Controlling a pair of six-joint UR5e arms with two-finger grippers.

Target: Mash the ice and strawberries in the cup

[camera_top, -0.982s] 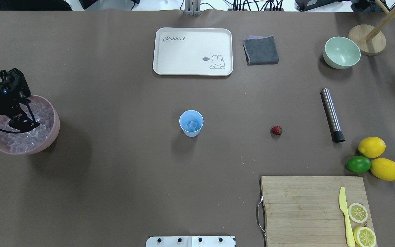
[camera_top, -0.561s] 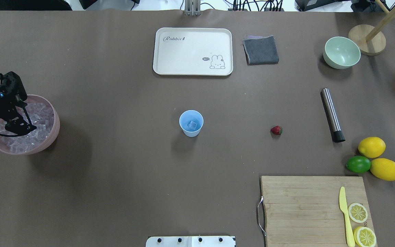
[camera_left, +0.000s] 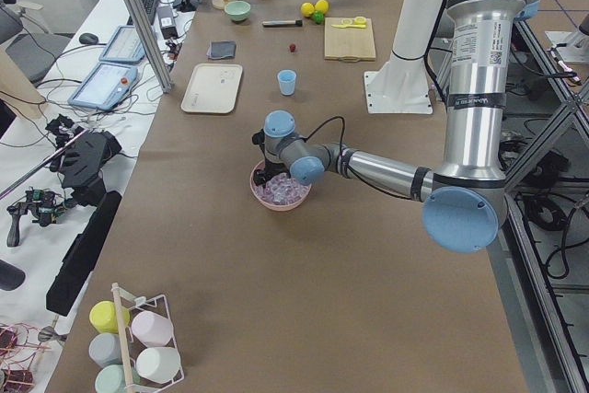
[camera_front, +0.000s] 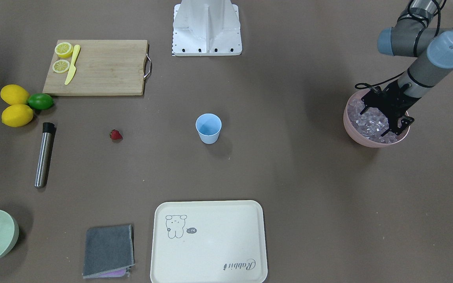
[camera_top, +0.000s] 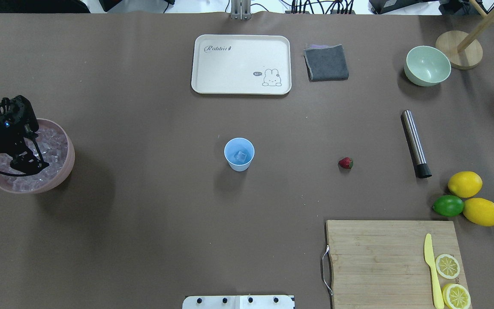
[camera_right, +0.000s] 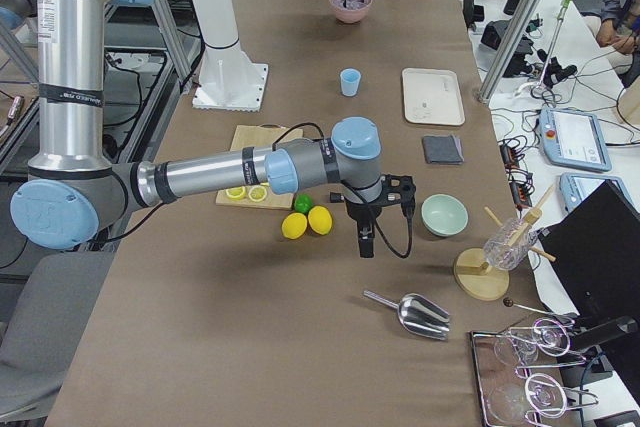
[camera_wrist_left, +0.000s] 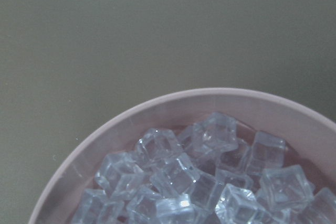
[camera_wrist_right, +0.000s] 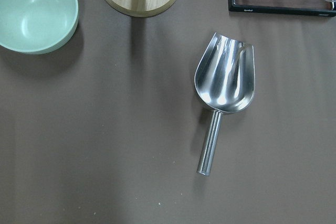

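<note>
The light-blue cup stands upright mid-table with one ice cube inside it. The strawberry lies on the table to the cup's right, apart from it. At the far left, a pink bowl holds several ice cubes, seen close in the left wrist view. My left gripper points down into this bowl with its fingers apart and its tips among the cubes. My right gripper shows only in the exterior right view, hovering near the lemons. It is open.
A steel muddler lies right of the strawberry. A cream tray, a grey cloth and a pale green bowl sit at the back. Lemons, a lime and a cutting board are front right. A metal scoop lies below the right wrist.
My left gripper has shifted a little left and towards the front within the pink bowl, and is still moving. Nothing else has moved.
</note>
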